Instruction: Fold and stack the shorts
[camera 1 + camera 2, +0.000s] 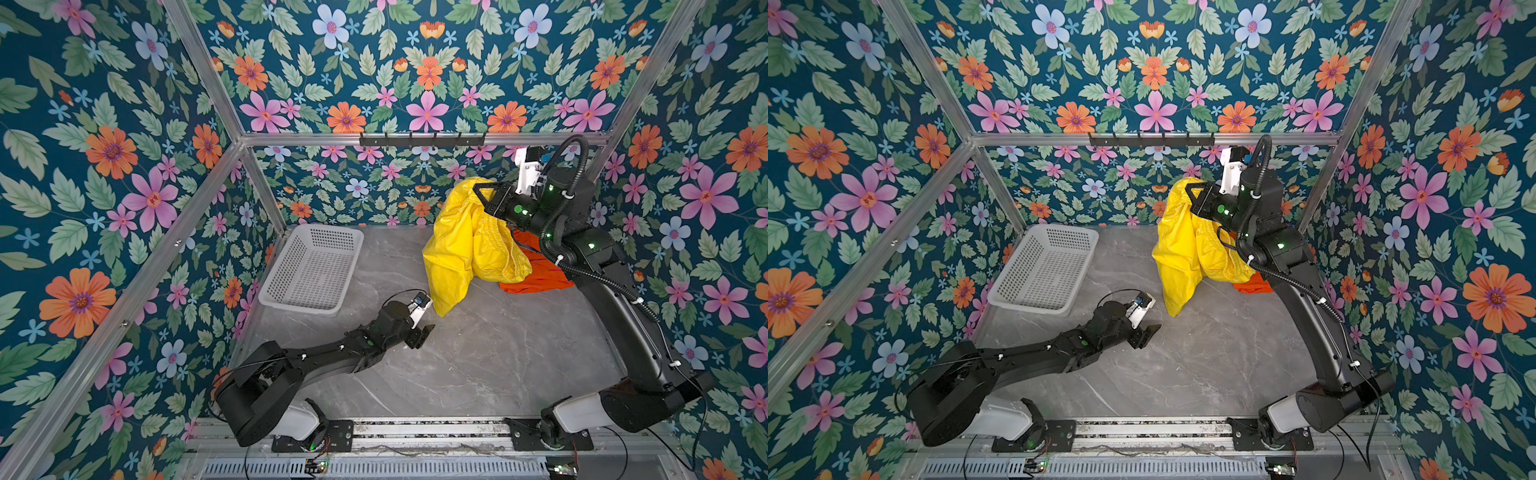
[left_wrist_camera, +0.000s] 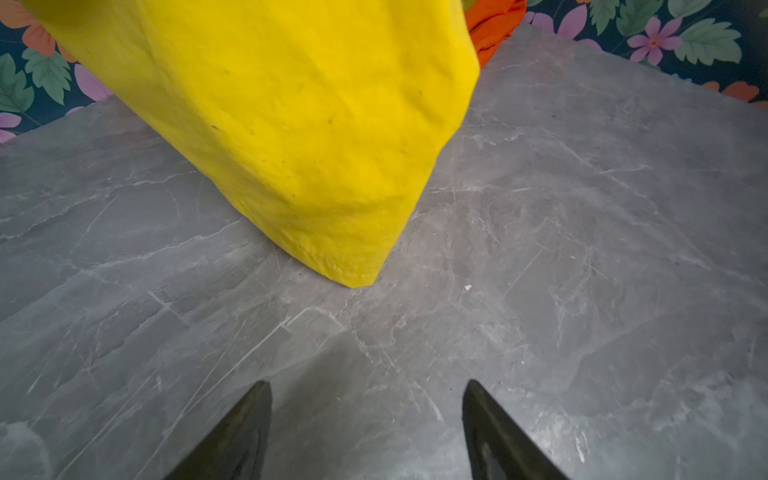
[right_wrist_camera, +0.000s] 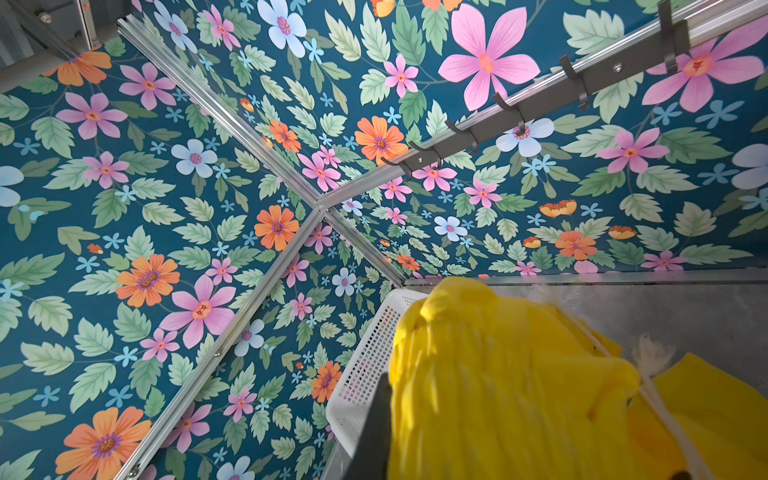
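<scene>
marble table (image 1: 478, 365), yellow shorts (image 1: 461, 245) in right hand (image 1: 478, 191), left wrist shows hem (image 2: 349, 270)

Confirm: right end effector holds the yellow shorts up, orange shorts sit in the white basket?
No: the orange shorts lie on the table, outside the white basket, as both top views show. The right end effector does hold the yellow shorts up.

A white perforated basket (image 1: 309, 266) sits at the grey marbled table's (image 1: 478, 365) far-left corner; a black 6-hook rail (image 1: 422, 139) crosses the floral back wall (image 1: 415, 62).
</scene>
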`<state>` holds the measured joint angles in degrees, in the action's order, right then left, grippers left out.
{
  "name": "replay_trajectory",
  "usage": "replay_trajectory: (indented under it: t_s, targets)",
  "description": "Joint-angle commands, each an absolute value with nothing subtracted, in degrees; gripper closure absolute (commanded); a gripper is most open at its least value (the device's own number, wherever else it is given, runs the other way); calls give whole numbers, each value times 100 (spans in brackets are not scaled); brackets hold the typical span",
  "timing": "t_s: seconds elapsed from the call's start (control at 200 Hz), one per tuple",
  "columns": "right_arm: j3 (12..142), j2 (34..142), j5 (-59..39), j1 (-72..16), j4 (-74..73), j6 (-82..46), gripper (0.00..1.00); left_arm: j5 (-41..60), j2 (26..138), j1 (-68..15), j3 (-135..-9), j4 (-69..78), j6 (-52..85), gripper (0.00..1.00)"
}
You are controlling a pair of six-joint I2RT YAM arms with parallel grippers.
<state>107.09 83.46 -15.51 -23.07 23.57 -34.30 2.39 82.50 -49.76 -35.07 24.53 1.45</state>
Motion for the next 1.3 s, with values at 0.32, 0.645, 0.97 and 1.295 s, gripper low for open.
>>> replay_trajectory:
  t_s: [0.32,0.645,0.97,1.295]
  targets:
    - [10408,8234,-4425,-1436,4167,-2181,100,-124,7264,-4628,-2885,3059,354,21]
    - [7589,7291,-4352,477,4510,-2352,100,1093,7047,-3688,-2900,2249,1431,25]
    - [6150,6790,-4071,933,4246,-2617,100,2139,8123,-3463,-3567,1749,2567,27]
    - [6091,6775,-4200,929,4110,-2633,100,2180,8785,-3472,-3579,1837,2399,29]
